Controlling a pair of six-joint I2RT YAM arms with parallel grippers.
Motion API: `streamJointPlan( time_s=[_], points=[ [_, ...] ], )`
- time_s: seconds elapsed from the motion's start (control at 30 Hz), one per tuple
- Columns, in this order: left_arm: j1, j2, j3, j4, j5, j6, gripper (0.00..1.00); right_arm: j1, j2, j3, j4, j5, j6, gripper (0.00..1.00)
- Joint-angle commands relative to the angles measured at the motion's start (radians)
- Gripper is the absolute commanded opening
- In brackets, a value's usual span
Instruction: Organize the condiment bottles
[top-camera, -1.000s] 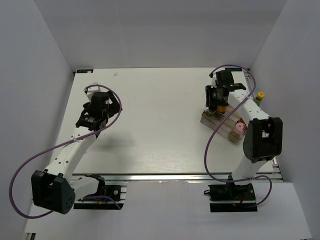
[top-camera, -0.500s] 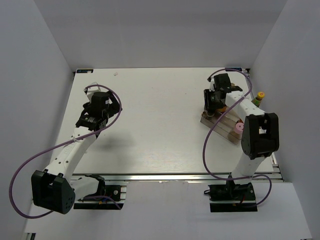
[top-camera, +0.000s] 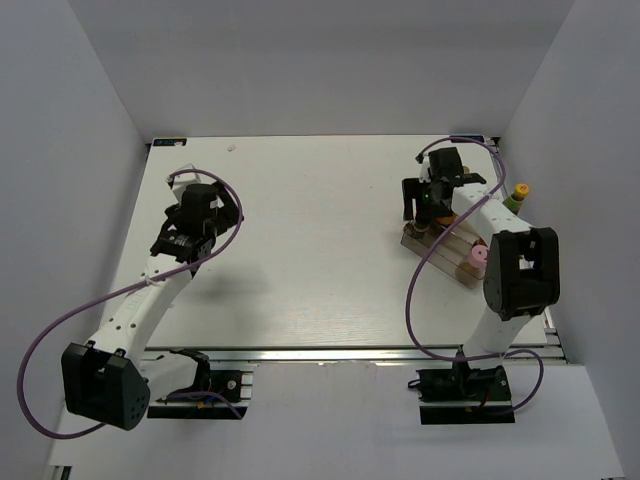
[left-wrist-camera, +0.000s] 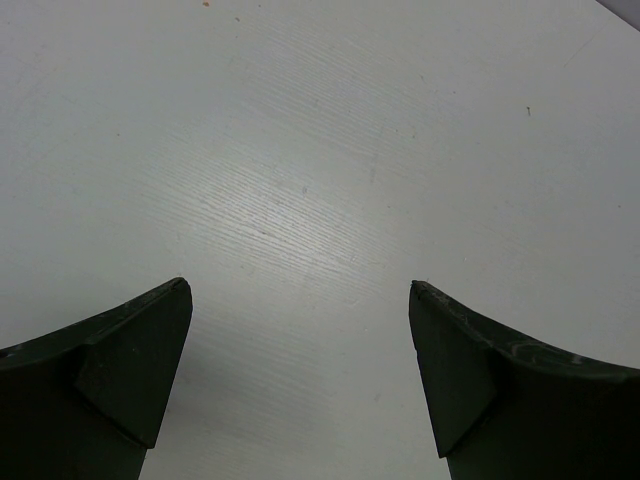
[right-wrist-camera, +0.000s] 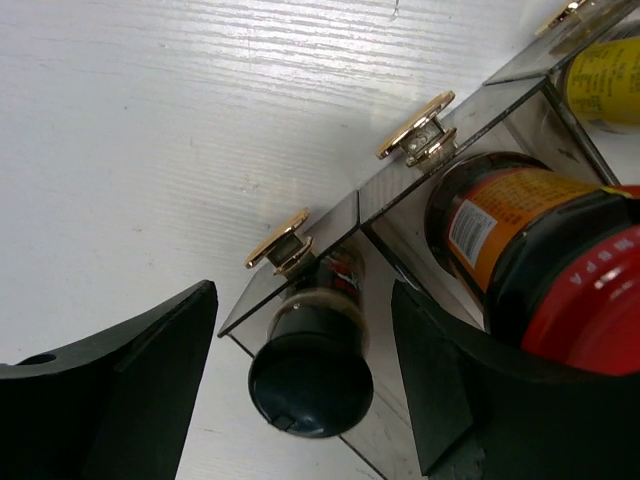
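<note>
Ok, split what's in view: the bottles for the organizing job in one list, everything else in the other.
For the job:
dark-capped shaker
red-lidded jar
pink-capped shaker
yellow-capped bottle

Just there:
clear rack
table

A white table (top-camera: 300, 270) with a fine, straight wood grain forms the floor of a plain enclosure. Three smooth, pale grey-lilac panels stand round it: a back wall (top-camera: 320, 60) along the far edge, and a left wall (top-camera: 60, 180) and a right wall (top-camera: 590, 150), both of which slant outward in the top view. A silver aluminium rail (top-camera: 340, 354) runs along the near edge, with a white ledge (top-camera: 330, 420) on its near side. The light is soft and even, leaving only faint shadows on the tabletop. In the left wrist view a pale sheen (left-wrist-camera: 260, 200) lies across the grain and a few tiny dark specks (left-wrist-camera: 528, 110) dot the surface.
</note>
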Motion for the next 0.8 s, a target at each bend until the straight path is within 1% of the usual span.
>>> streamJointPlan(
  time_s=[0.0, 0.13, 0.2, 0.33, 0.37, 0.4, 0.43, 0.47, 0.57, 0.67, 0.77],
  points=[
    [-0.002, -0.037, 0.004, 0.007, -0.009, 0.009, 0.98, -0.004, -0.093, -0.001, -0.002, -0.009, 0.004, 0.77],
    [-0.002, -0.036, 0.005, 0.007, -0.005, 0.011, 0.98, -0.004, -0.169, -0.003, -0.005, -0.022, 0.0, 0.83],
    [-0.002, -0.039, 0.005, 0.009, -0.002, 0.009, 0.98, -0.002, -0.218, 0.0, -0.003, -0.065, -0.004, 0.89],
    [-0.002, -0.045, 0.005, 0.011, 0.005, 0.009, 0.98, -0.002, -0.304, -0.007, 0.014, -0.15, -0.005, 0.89],
    [-0.002, -0.048, 0.005, 0.008, 0.005, 0.009, 0.98, -0.002, -0.346, -0.016, 0.023, -0.173, -0.002, 0.89],
    [-0.002, -0.053, 0.005, 0.009, 0.005, 0.008, 0.98, -0.002, -0.371, -0.026, 0.053, -0.176, 0.006, 0.89],
    [-0.002, -0.056, 0.004, 0.007, 0.003, 0.008, 0.98, -0.001, -0.394, -0.052, 0.069, -0.173, 0.025, 0.9],
    [-0.002, -0.059, 0.004, 0.004, 0.003, 0.008, 0.98, -0.002, -0.432, -0.062, 0.076, -0.144, 0.038, 0.89],
    [-0.002, -0.073, 0.002, 0.004, 0.006, 0.006, 0.98, -0.004, -0.482, -0.081, 0.061, -0.038, 0.094, 0.89],
    [-0.002, -0.082, 0.001, 0.004, 0.008, 0.003, 0.98, -0.004, -0.523, -0.105, 0.047, -0.012, 0.127, 0.89],
    [-0.002, -0.088, 0.004, 0.0, 0.009, -0.002, 0.98, -0.002, -0.571, -0.147, 0.079, -0.03, 0.144, 0.89]
  ],
)
